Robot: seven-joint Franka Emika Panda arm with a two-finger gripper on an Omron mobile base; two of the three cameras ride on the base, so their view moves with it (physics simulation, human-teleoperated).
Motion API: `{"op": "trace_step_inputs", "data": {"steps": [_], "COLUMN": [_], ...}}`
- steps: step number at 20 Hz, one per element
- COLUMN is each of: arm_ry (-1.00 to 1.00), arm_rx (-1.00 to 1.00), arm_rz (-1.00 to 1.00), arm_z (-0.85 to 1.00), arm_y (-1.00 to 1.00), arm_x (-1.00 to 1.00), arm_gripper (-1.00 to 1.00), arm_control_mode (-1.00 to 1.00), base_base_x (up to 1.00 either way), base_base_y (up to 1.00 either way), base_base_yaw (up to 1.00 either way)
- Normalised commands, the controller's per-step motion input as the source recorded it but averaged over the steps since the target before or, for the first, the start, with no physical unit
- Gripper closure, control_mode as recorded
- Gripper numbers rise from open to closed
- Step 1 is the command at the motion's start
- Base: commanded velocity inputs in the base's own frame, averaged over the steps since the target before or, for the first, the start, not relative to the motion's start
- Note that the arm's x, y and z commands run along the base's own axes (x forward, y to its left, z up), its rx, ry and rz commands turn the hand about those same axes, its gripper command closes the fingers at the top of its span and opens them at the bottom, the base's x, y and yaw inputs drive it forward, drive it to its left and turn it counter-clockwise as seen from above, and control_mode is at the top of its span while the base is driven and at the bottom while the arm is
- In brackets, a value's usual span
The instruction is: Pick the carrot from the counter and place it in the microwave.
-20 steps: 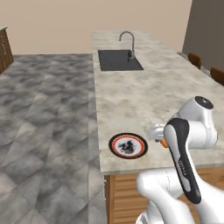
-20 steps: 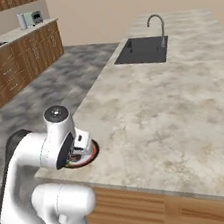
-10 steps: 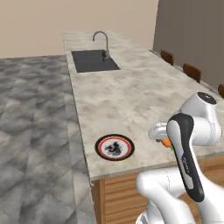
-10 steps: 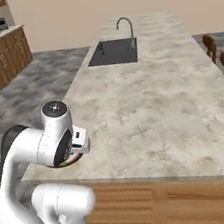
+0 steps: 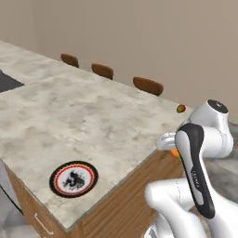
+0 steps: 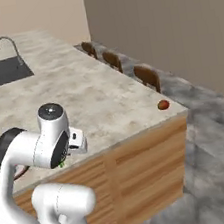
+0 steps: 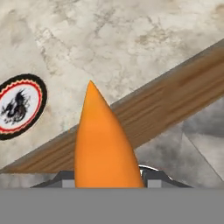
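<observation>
One carrot sits pinched between the jaws of the gripper, rising straight out from between the fingertips with its pointed tip leading, so it travels securely. It hangs clear of the counter, just past the wooden edge. A round red-rimmed plate lies beyond and to one side of the hand; a small reddish fruit rests near the counter's corner.

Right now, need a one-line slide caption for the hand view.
Gripper shut on the carrot, tip pointing over the counter edge, round red-rimmed plate off to one side.
</observation>
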Motion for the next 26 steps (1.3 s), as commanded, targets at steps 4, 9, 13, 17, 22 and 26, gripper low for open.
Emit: {"op": "trace_step_inputs", "data": {"steps": [4, 9, 13, 17, 22, 26], "arm_ry": [0.00, 0.00, 0.00, 0.00, 0.00, 0.00], "arm_rx": [0.00, 0.00, 0.00, 0.00, 0.00, 0.00], "arm_rz": [0.00, 0.00, 0.00, 0.00, 0.00, 0.00], "arm_z": [0.00, 0.00, 0.00, 0.00, 0.00, 0.00], "arm_y": [0.00, 0.00, 0.00, 0.00, 0.00, 0.00], "arm_x": [0.00, 0.00, 0.00, 0.00, 0.00, 0.00], "arm_gripper": [1.00, 1.00, 1.00, 1.00, 1.00, 1.00], "arm_control_mode": [1.00, 1.00, 1.00, 1.00, 1.00, 1.00], "base_base_x": [0.00, 0.00, 0.00, 0.00, 0.00, 0.05], "base_base_y": [0.08, 0.07, 0.06, 0.06, 0.02, 0.00], "base_base_yaw": [-1.00, -1.00, -1.00, -1.00, -0.99, -0.92]}}
